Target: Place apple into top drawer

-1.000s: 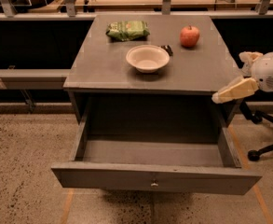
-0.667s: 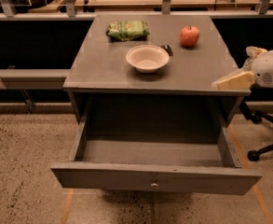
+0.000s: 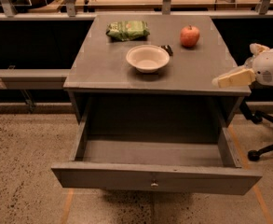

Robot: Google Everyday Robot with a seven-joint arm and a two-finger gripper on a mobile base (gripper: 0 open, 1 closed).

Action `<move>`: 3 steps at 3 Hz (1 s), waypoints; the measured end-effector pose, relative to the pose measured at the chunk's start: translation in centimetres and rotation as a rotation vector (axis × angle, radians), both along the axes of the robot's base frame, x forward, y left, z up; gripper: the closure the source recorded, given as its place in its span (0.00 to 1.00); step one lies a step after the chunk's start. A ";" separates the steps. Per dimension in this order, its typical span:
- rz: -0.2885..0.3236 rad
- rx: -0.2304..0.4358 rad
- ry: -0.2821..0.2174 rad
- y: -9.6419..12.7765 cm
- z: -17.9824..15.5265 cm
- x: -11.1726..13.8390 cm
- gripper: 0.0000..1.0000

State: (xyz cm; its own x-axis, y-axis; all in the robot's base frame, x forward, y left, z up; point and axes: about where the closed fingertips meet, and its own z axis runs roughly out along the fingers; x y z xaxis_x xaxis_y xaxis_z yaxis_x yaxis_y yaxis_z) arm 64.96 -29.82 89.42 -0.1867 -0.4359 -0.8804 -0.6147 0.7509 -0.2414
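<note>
Here, the gripper (image 3: 222, 81) hangs at the right edge of the table (image 3: 103, 73), close to the front right corner. Its cream tip is a little above the tabletop and points left across it. Against the view a second earlier, I see it has shifted a little sideways at about the same height. Over the last fraction of a second it barely shifts. The claw is apart, and it carries nothing that I can see. I read the shift as the start of the reach: the arm has cleared the table's edge but is well apart from the fruit.

The apple (image 3: 190, 35) sits untouched near the back right corner, a little in from the right edge. It is apart from the cream bowl (image 3: 147, 58) at mid-table and the green packet (image 3: 127, 30) near the back edge. It stands upright, stem end up as far as I can make out, so its axis runs vertically. Being nearly round, it has no marked long axis and, in my judgement, offers no preferred side for a grasp. The top drawer (image 3: 126, 175) stands pulled well out below the front edge, knob (image 3: 153, 185) facing the camera, ready to receive it.
</note>
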 end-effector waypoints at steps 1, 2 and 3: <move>-0.041 0.033 -0.028 0.3 -0.3 1.7 0.00; -0.144 0.096 -0.060 -0.1 -0.9 6.5 0.00; -0.212 0.143 -0.076 -0.6 -1.9 11.9 0.00</move>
